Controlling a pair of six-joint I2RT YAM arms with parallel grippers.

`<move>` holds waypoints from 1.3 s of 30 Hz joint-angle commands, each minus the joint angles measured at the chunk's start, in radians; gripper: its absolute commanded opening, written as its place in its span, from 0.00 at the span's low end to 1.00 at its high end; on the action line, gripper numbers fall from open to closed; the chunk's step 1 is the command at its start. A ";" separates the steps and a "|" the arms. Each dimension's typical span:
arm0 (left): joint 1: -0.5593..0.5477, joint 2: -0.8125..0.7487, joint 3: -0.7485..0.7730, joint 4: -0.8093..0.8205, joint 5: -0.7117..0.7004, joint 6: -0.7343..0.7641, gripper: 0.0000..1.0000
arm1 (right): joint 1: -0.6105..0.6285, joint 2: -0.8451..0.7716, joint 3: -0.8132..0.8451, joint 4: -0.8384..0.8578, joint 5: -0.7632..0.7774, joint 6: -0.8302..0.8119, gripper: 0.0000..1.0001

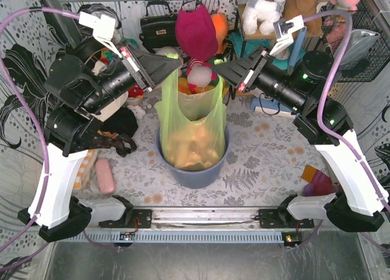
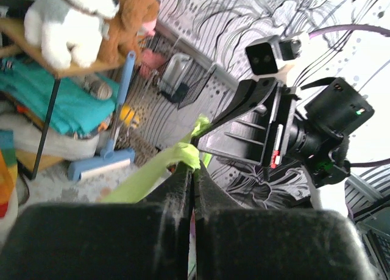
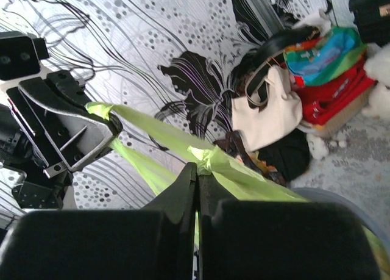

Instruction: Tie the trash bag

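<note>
Floral table point(image 1: 262, 147): trash bag point(image 1: 192, 130) handles tight in left tool point(image 1: 175, 64), right tool point(image 1: 219, 68).

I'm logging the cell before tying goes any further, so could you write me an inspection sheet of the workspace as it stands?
Surface: table covered by a grey leaf-print cloth; no spill seen.
Job's things: trash bag stands in the blue-grey bin with tan paper inside and both handles drawn upward.
Clutter: pink block lies left of the bin; colourful item lies by the right arm.
End effectors: left end effector is shut on one handle; right end effector is shut on the other.
Cables: a purple cable runs along each arm, apart from the bag.
Surroundings: plush toys and a black handbag sit behind the table.
</note>
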 commanded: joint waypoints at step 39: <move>0.012 -0.344 -0.454 0.142 0.454 -0.246 0.65 | 0.004 -0.072 0.006 -0.188 0.027 -0.030 0.36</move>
